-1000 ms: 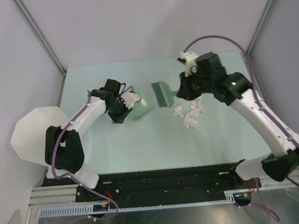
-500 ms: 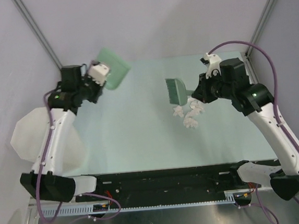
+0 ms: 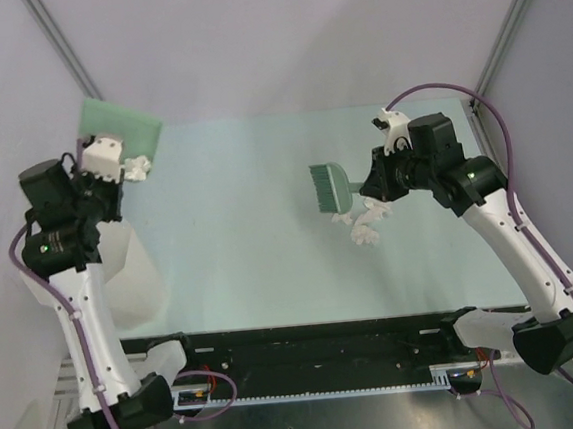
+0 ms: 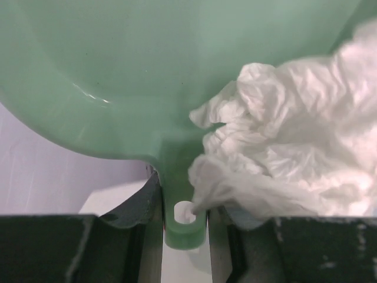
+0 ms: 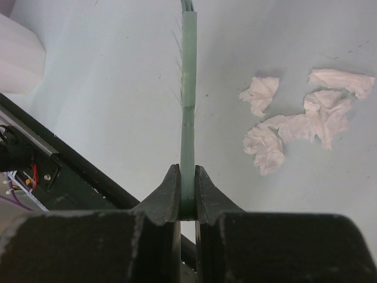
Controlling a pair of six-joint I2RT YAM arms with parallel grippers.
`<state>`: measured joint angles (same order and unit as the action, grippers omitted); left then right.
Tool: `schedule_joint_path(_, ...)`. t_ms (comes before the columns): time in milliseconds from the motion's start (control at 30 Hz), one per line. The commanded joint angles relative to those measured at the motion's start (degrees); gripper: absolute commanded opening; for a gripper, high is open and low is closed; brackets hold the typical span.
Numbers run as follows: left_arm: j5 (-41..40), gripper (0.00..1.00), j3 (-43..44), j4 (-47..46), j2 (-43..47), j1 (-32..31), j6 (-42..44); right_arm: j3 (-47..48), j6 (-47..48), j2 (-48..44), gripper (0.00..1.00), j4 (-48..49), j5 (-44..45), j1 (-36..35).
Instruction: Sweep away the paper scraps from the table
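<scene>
My left gripper (image 3: 114, 167) is shut on the handle of the green dustpan (image 3: 118, 129), held high at the far left with the pan tilted up. In the left wrist view the handle (image 4: 184, 219) sits between the jaws, and crumpled white paper scraps (image 4: 288, 153) lie in the pan against it. My right gripper (image 3: 369, 182) is shut on the green brush (image 3: 326, 186), whose thin handle (image 5: 188, 147) runs straight out from the jaws. Several paper scraps (image 3: 363, 223) lie on the mint-green table (image 3: 251, 268), just right of the brush (image 5: 294, 124).
The large white translucent bin (image 3: 136, 273) stands on the table's left end, below the raised left arm; it also shows in the right wrist view (image 5: 17, 56). Grey walls close the back and sides. A black rail (image 3: 308, 343) runs along the front.
The left arm has carried the dustpan from the middle of the table up and out to the far left. The right arm has shifted the brush slightly right, beside the scraps.
</scene>
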<state>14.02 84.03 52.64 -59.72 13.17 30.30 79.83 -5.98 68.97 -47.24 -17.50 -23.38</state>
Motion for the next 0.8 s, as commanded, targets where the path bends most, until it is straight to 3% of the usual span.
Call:
schedule_joint_path(0,6.8,0.0,0.6,4.6,2.9,9.6,2.3,-0.2,0.4,0.2,0.0,2.2,-1.9,0.1)
schedule_joint_path(167,11.0,0.0,1.0,8.3,3.8,18.3,6.6,-0.5,0.6,1.3,0.0,2.1,-3.0,0.2)
schedule_joint_path(300,13.1,0.0,2.6,9.5,4.3,32.5,11.8,-0.6,0.9,1.9,0.0,2.5,-3.6,0.1)
schedule_joint_path(433,8.2,0.0,3.1,9.7,5.0,41.9,19.9,-0.5,1.0,2.4,0.0,3.3,-4.2,0.0)
schedule_joint_path(500,3.8,0.0,2.5,9.8,6.2,44.0,23.0,-0.5,1.0,2.7,0.0,3.8,-4.6,0.0)
schedule_joint_path(633,-3.4,0.0,-0.5,9.5,10.8,44.0,39.3,-0.5,0.6,3.5,0.0,5.6,-6.0,-0.1)
schedule_joint_path(767,-6.5,0.0,4.3,9.5,11.3,44.0,49.5,-0.2,0.3,3.6,0.0,7.2,-7.9,-0.2)
